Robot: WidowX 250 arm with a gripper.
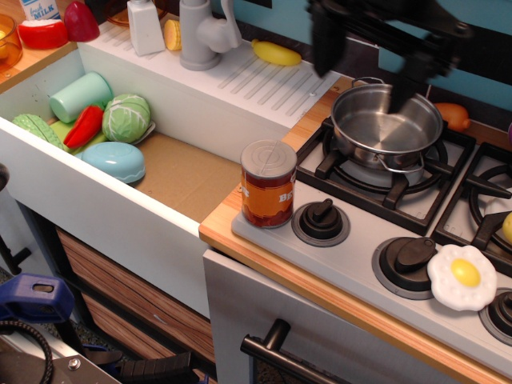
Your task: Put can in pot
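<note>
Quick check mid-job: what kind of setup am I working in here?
Most likely a toy play kitchen: a hob with black knobs, a sink full of plastic vegetables, and a plastic fried egg. The can stands by the pot.

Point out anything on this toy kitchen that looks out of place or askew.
A toy fried egg lies on the stove's control panel, overlapping a burner knob, rather than in any pan. The mint-green cup lies tipped on its side in the sink. The can stands upright and the pot sits level.
</note>
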